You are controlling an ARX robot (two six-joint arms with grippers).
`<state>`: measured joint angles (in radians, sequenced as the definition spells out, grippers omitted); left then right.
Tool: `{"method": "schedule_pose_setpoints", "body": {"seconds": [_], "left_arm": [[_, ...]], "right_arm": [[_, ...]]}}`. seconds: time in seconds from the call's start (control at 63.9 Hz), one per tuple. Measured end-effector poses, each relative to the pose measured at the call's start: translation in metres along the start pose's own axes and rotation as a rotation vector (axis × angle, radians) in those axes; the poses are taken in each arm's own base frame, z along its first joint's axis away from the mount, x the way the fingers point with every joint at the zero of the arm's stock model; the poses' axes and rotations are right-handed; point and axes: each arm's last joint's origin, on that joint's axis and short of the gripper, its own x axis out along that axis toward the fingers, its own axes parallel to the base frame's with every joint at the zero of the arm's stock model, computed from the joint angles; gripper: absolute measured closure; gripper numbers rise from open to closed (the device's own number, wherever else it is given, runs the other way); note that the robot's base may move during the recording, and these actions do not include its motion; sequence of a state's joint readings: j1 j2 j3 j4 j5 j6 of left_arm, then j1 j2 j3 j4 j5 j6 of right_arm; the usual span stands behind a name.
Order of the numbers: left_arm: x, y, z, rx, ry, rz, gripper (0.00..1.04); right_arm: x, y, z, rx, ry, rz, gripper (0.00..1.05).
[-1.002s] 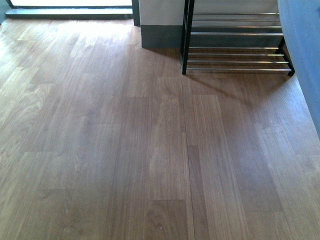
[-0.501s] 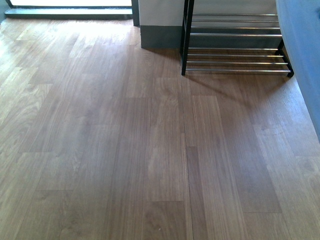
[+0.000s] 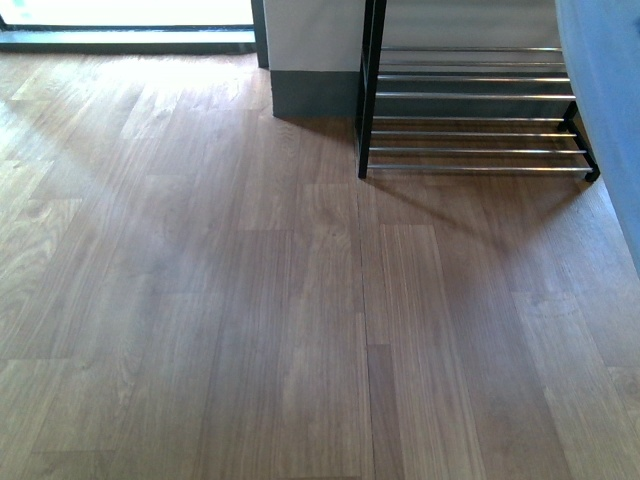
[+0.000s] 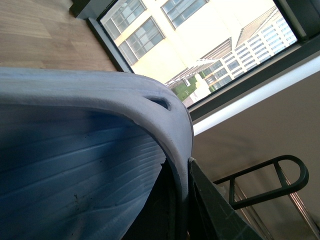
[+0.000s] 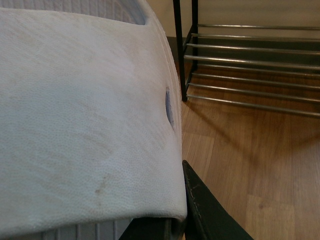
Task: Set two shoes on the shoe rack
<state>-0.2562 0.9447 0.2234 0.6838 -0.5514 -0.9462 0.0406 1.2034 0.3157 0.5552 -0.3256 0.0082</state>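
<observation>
My left gripper [image 4: 180,202] is shut on the strap edge of a pale blue rubber slide [image 4: 90,150], which fills most of the left wrist view. One dark finger [image 4: 215,215] presses its outer side. My right gripper [image 5: 177,222] is shut on the other slide [image 5: 80,125], whose whitish, slightly stained strap covers the right wrist view. That slide also shows as a pale blue edge [image 3: 610,110] at the front view's right border. The shoe rack [image 3: 470,120], black-framed with silver rods, stands on the floor at the far right; its rods [image 5: 250,60] hold nothing where visible.
Wooden plank floor [image 3: 250,300] stretches ahead. A white wall corner with grey skirting [image 3: 310,70] stands just left of the rack. A bright window with a dark frame [image 3: 120,20] runs along the back left. The rack's rounded end loop [image 4: 280,175] shows in the left wrist view.
The rack, wall corner and window have shifted lower and a little left in the front view, and the rack looks larger. The slide edge stays at the right border.
</observation>
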Motion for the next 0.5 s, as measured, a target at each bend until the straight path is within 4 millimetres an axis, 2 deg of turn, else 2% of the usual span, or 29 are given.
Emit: {"method": "schedule_pose_setpoints", "body": {"seconds": [0.501], "left_arm": [[0.0001,0.0002,0.0001,0.001,-0.002,0.002,1.03]], "right_arm": [[0.0003,0.0012,-0.0001,-0.002,0.001,0.011,1.03]]}}
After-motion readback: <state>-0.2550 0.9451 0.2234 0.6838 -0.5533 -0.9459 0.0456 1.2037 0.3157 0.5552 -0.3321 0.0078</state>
